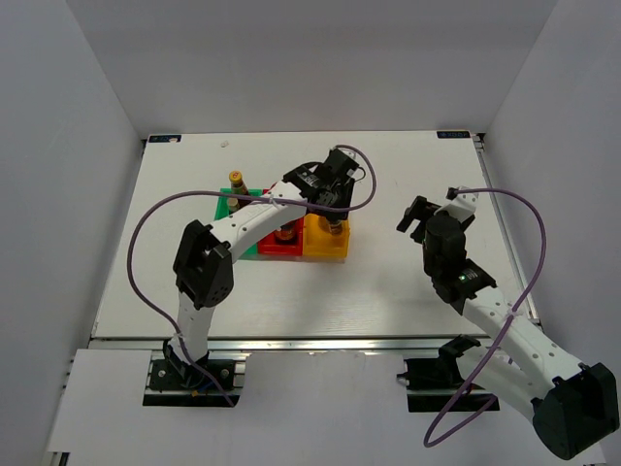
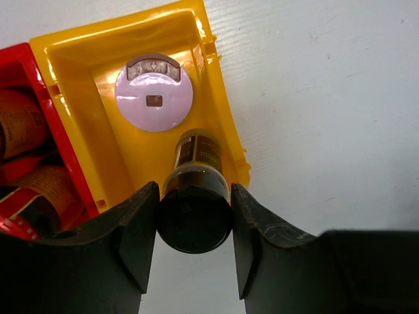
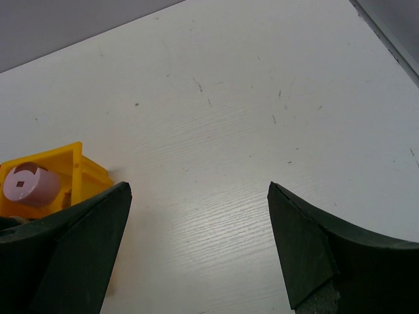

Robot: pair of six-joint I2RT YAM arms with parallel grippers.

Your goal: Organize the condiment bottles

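Observation:
My left gripper [image 2: 194, 199] is shut on the black cap of the small dark shaker [image 2: 196, 163], which it is lowering at a tilt into the right side of the orange bin [image 2: 111, 157]. The pink shaker [image 2: 154, 100] stands in the same bin just beyond it. In the top view the left gripper [image 1: 335, 216] is over the orange bin [image 1: 325, 248]. Two dark red-lidded jars [image 2: 29, 190] lie in the red bin [image 1: 278, 249]. The tall yellow-capped bottle [image 1: 236, 182] and the small yellow bottle [image 1: 233, 205] stand in the green bin [image 1: 248, 250]. My right gripper [image 1: 417, 216] is open and empty above bare table.
The three bins sit side by side at the table's middle, green left, red middle, orange right. In the right wrist view the orange bin [image 3: 49, 173] with the pink shaker [image 3: 29, 185] lies left of the open right gripper [image 3: 198, 190]. White walls enclose the table.

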